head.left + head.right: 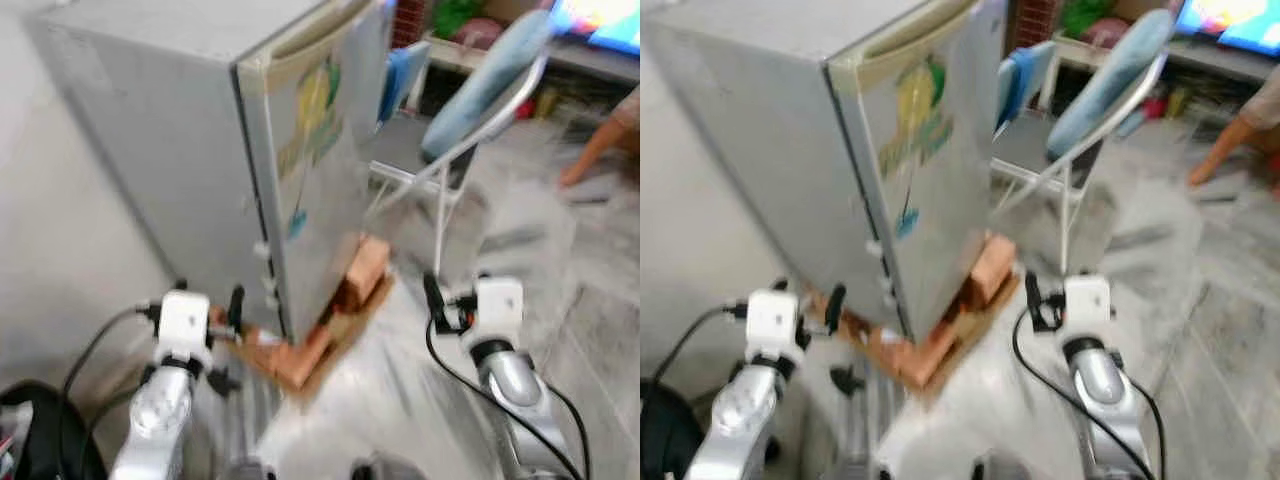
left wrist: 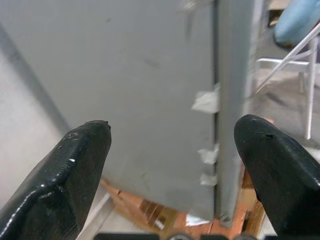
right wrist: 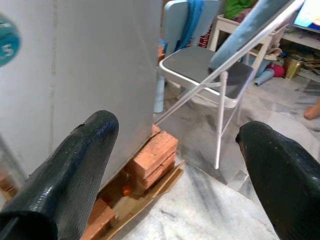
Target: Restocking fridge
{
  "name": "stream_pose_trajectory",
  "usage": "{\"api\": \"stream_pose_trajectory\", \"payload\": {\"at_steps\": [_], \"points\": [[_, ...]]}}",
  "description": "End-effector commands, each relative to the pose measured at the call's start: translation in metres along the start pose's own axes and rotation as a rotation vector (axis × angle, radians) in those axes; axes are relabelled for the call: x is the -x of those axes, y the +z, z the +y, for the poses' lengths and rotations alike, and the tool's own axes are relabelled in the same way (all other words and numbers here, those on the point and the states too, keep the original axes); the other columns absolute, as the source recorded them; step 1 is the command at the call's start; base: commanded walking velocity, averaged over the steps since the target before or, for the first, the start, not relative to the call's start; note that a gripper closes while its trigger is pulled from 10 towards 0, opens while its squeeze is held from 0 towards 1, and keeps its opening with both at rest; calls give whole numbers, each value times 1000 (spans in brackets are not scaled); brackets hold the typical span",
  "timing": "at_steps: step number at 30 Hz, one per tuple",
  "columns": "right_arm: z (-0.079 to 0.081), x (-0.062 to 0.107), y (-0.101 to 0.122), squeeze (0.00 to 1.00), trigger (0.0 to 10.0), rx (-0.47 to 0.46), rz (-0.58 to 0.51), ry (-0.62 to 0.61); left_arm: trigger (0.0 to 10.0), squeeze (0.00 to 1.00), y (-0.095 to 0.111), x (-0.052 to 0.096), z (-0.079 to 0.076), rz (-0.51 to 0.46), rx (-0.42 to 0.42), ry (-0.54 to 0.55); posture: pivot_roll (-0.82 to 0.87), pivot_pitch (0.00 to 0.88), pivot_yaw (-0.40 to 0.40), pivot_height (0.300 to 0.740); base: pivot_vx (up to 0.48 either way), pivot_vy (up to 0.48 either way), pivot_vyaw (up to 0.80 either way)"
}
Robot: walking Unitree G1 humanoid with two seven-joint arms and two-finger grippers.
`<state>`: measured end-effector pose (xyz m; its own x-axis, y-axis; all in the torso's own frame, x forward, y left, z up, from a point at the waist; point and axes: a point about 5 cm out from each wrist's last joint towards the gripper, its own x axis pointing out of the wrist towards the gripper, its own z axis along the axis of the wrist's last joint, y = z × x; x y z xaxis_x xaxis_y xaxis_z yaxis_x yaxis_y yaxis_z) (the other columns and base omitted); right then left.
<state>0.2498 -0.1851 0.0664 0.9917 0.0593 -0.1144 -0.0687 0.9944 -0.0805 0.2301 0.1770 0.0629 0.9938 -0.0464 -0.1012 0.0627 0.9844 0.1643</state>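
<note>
A small grey fridge [image 1: 200, 140] stands in front of me with its door [image 1: 320, 170] shut; colourful stickers mark the door. It rests on red bricks [image 1: 365, 265] and a sheet of cardboard [image 1: 340, 345]. My left gripper [image 2: 172, 150] is open and empty, low at the fridge's left side near the door's edge. My right gripper [image 3: 177, 160] is open and empty too, held low to the right of the fridge and pointing towards the bricks. The head views are blurred.
A folding chair [image 1: 470, 110] with a blue cushion stands right of the fridge, a small blue chair [image 3: 187, 20] behind it. A person's arm [image 1: 600, 140] reaches to the marble floor [image 1: 560, 300] at far right. A black bag [image 1: 35, 430] lies by my left arm.
</note>
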Motion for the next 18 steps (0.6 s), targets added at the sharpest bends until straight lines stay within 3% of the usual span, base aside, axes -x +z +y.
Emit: {"api": "stream_pose_trajectory", "payload": {"at_steps": [1, 12, 15, 18], "points": [[-2, -2, 5, 0, 10000, 9, -16, -9, 10000, 0, -4, 2, -1, 21, 2, 7, 79, 76, 15, 740, 0, 0, 0], [-2, -1, 5, 0, 10000, 15, -13, -1, 10000, 0, -3, 3, -5, 13, 7, -7, 78, 81, 10, 740, 0, 418, -711], [-2, -1, 5, 0, 10000, 22, -11, 3, 10000, 0, -2, 2, -5, 0, 9, -2, 74, 83, 8, 740, 0, 350, 0], [-2, -1, 4, 0, 10000, 23, -9, 3, 10000, 0, 0, 2, -7, -19, -9, -19, 75, 83, 7, 740, 0, 0, 0]]}}
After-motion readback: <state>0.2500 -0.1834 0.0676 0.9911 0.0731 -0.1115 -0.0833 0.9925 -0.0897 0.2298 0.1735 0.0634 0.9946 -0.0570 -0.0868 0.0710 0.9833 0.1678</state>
